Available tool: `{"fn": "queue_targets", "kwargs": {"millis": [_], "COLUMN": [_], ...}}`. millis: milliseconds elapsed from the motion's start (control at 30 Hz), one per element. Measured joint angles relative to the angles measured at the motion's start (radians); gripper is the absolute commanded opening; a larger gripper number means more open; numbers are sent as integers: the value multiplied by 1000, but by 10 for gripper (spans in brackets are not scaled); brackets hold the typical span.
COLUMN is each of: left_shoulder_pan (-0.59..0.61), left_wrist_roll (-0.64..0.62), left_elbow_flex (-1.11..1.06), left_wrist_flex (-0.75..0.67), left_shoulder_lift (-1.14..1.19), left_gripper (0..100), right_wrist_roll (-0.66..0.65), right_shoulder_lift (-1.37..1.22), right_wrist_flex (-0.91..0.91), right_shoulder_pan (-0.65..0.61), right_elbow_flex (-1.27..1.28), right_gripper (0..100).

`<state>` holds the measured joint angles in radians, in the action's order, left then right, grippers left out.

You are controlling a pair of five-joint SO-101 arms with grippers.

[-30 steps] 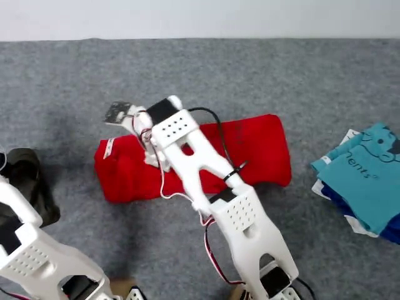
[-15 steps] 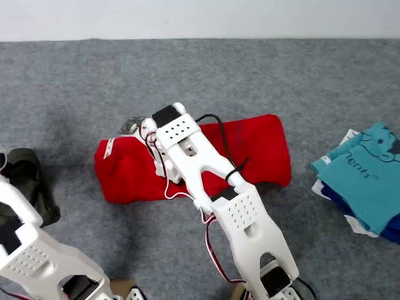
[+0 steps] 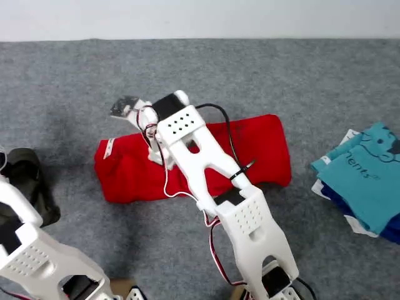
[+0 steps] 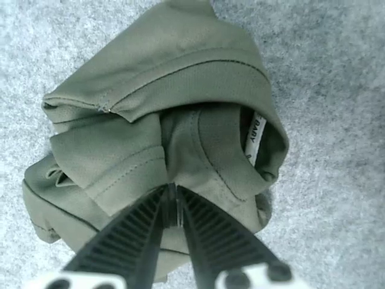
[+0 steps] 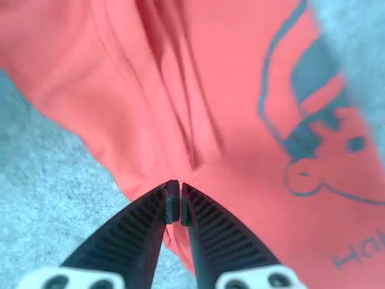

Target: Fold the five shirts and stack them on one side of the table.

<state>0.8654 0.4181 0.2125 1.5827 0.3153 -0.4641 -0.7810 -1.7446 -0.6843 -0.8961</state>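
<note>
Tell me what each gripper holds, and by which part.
Cannot be told: left fingers meet shut over the green shirt, right fingers shut at an edge of the red shirt; no pinched cloth shows.

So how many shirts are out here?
4: red shirt mid-table, olive shirt at the left edge, teal shirt stacked on a blue shirt at right. A white edge beneath may be a fifth.

Folded red shirt (image 3: 262,147) mid-table; olive shirt (image 4: 180,90) crumpled left; teal-topped stack (image 3: 365,181) right.
</note>
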Motion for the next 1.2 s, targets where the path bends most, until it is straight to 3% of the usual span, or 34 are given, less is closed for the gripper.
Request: {"fn": "queue_targets", "kwargs": {"millis": [367, 633, 833, 1067, 1200], "left_shoulder_pan": [-12, -28, -48, -48, -51], "left_wrist_roll": [0, 0, 0, 0, 0], "left_elbow_flex": [0, 0, 0, 0, -15], "left_wrist_flex": [11, 57, 130, 144, 144], "left_shoulder_lift": [0, -141, -207, -311, -400], "left_gripper": [6, 6, 6, 7, 8], "right_wrist_roll": [0, 2, 104, 255, 304], "right_shoulder_lift": [-203, -190, -94, 6, 71], "right_wrist_flex": [-9, -9, -9, -9, -9], "right_shoulder_pan": [32, 77, 94, 249, 367], "right_elbow_flex": [-5, -98, -138, -72, 66], "right_gripper": [10, 9, 9, 24, 131]}}
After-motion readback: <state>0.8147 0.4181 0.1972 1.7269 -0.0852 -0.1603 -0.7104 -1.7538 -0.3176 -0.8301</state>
